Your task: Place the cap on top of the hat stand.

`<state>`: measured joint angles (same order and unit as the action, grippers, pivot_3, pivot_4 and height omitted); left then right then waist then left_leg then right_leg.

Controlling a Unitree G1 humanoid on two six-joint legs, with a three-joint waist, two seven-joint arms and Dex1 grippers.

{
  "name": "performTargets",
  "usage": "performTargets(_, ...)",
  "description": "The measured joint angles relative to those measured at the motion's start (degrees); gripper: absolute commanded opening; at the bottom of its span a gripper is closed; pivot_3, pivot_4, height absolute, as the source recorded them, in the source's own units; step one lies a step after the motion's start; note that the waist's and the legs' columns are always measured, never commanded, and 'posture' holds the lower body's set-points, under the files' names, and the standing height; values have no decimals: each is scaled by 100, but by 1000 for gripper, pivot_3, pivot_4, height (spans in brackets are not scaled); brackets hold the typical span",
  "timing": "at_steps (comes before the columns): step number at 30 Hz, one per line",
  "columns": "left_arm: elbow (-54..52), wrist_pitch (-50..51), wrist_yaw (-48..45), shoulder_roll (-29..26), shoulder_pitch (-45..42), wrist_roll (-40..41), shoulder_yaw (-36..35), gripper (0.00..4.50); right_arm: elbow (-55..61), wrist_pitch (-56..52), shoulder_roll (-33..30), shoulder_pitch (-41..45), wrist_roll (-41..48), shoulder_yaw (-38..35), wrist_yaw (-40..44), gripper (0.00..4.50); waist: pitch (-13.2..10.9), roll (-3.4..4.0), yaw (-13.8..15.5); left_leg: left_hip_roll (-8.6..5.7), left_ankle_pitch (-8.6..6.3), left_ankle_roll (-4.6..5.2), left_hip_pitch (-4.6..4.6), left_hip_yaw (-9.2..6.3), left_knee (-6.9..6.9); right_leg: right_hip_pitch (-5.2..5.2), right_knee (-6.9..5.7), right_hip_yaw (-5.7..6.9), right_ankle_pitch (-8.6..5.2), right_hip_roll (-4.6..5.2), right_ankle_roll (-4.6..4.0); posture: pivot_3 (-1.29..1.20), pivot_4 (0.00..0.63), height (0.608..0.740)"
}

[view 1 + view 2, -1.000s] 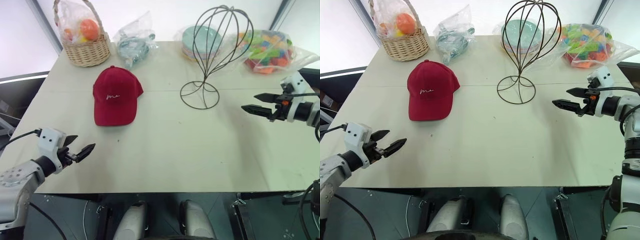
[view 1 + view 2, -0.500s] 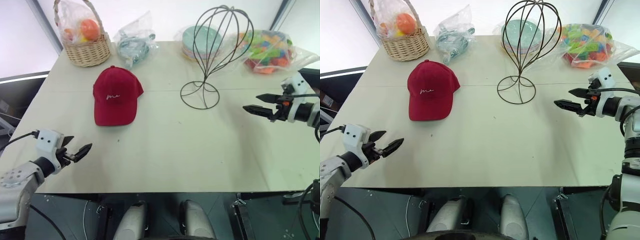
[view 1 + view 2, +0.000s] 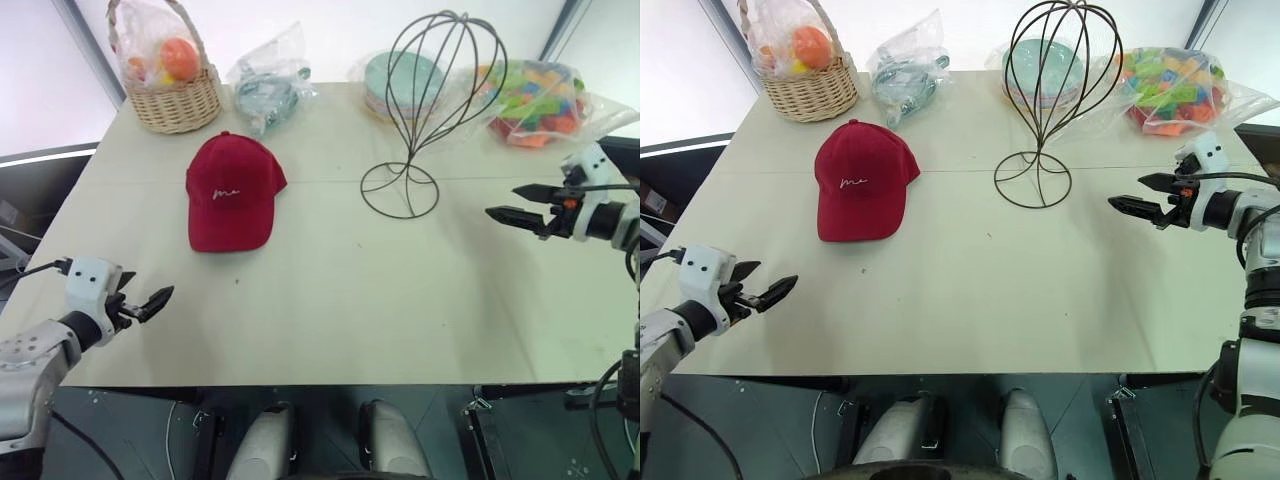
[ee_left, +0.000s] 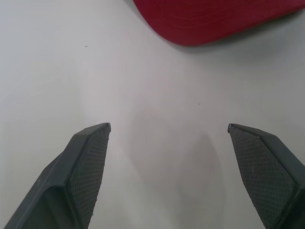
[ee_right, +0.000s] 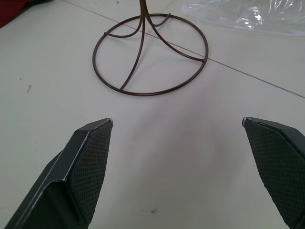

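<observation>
**Counter inventory: cap flat, stand bare**

- Counter (image 3: 330, 310): pale, rectangular surface carrying all items listed.
- Cap (image 3: 231, 190): dark red, white script on its front, lying flat on the counter in the upper left of the head view, brim toward the lower edge of the frame. Its brim edge (image 4: 209, 21) also appears in the left wrist view, apart from the jaws.
- Hat stand (image 3: 425, 110): thin dark wire cage on a short stem, upright, upper centre-right of the frame, to the right of the cap and apart from it. Nothing rests on it. Its round wire base (image 5: 150, 55) lies on the counter ahead of the right jaws.
- Left gripper (image 3: 150, 301): lower left of the frame, over the counter's near edge, well apart from the cap; jaws spread wide, nothing between them.
- Right gripper (image 3: 512, 203): right edge of the frame, near the stand's base, not touching it; jaws spread wide, nothing between them.
- Wicker basket (image 3: 172, 95): upper left corner, holding bagged contents.
- Clear plastic bags: one beside the basket (image 3: 268, 85); one with plates behind the stand (image 3: 385, 85); one with coloured pieces at upper right (image 3: 545, 100).
</observation>
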<state>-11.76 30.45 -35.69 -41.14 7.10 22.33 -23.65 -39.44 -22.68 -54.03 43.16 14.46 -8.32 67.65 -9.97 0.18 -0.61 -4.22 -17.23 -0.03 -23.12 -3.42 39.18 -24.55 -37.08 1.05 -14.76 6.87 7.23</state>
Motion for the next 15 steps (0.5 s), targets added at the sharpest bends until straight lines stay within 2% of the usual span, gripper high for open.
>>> performTargets(2, 18, -7, -24, -84, -64, -43, 0, 4123, 306, -173, -32, -29, 52, -4, 98, 4500, 0, 0, -4, 0, 0, 0, 0, 0, 0, -1, 0, 0, 0, 0, 0, 0, 150, 740)
performTargets(5, 27, -80, -32, -282, -272, -110, 0, 4123, 1493, -707, -70, -367, 334, -11, 211, 4500, 0, 0, 1, 3, 0, 0, -1, -2, 0, -1, 0, 0, 0, 0, 0, 0, 150, 740)
performTargets(9, 33, -521, -92, -716, -375, -587, 125, 4123, 3037, -1626, -3, -752, 932, -74, 95, 4500, 0, 0, 3, 2, -1, 1, -1, -2, -1, -2, 1, -1, 0, 2, 0, 0, 150, 740)
performTargets(11, 40, -912, -159, -869, -422, -935, 381, 4123, 3772, -2164, 59, -842, 1355, -201, -83, 4500, 0, 1, 12, 2, -1, 1, -2, -2, -2, -2, 1, -2, 0, 4, 0, 0, 150, 740)
performTargets(15, 92, -1450, -209, -958, -534, -1410, 849, 4123, 4536, -2716, 67, -866, 1844, -367, -345, 4500, 0, 0, 39, 1, -2, 3, -3, -2, -1, -2, 3, -2, 0, 5, 0, 0, 150, 740)
